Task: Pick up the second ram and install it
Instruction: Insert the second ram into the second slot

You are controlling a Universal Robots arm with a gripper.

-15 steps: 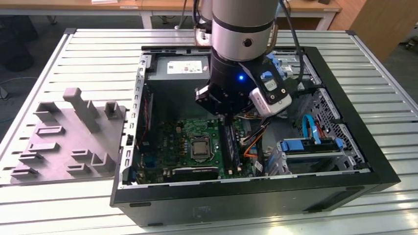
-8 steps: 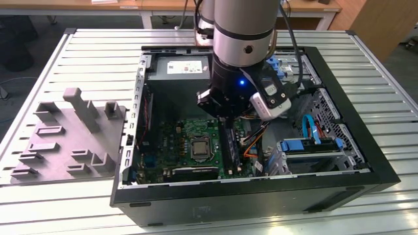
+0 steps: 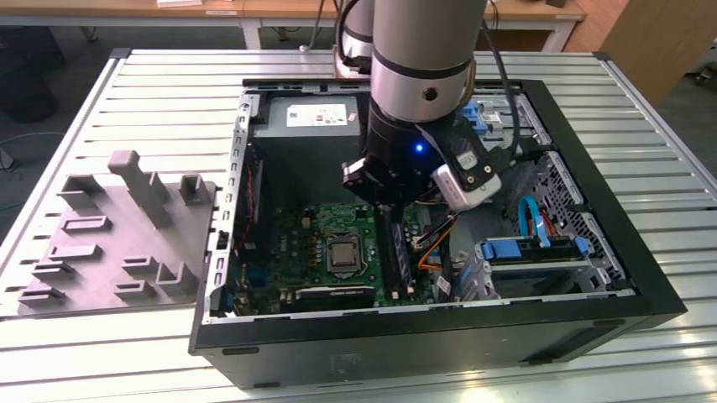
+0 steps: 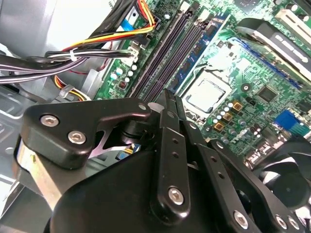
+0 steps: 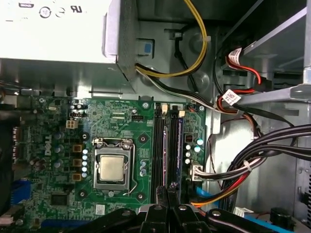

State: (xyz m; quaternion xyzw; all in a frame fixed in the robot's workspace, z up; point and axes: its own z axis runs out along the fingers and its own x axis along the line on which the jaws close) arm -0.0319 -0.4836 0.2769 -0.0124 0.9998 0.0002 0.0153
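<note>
Inside the open computer case (image 3: 426, 344), the gripper (image 5: 168, 189) hangs low over the memory slots (image 5: 158, 145), which run along the motherboard's (image 5: 121, 111) edge on the side of the cable bundle (image 5: 262, 155). In both wrist views its fingers are pressed together with no gap, and I can see nothing between them.

Just beside the fingertips a thin blue board stands on its long edge in the slot nearest the cables. I take it for the second ram (image 5: 179, 145). I cannot tell if it is fully seated.

In my judgement such a stick is very light and stiff, but also thin and fragile. It would not like bending or a sideways push. The safe places to hold it are the flat faces near the upper edge or the two short ends, away from the chips and the contact edge. Any pressure should go straight down.

The processor (image 5: 112, 167) sits near the middle of the motherboard, and the power supply (image 5: 53, 34) fills a corner of the case. The case stands in the middle of a ribbed metal tabletop (image 3: 168, 92). A grey moulded holder (image 3: 112, 243) lies near the tabletop's edge at the exterior view's left. Wooden desks (image 3: 280, 13) stand behind.
</note>
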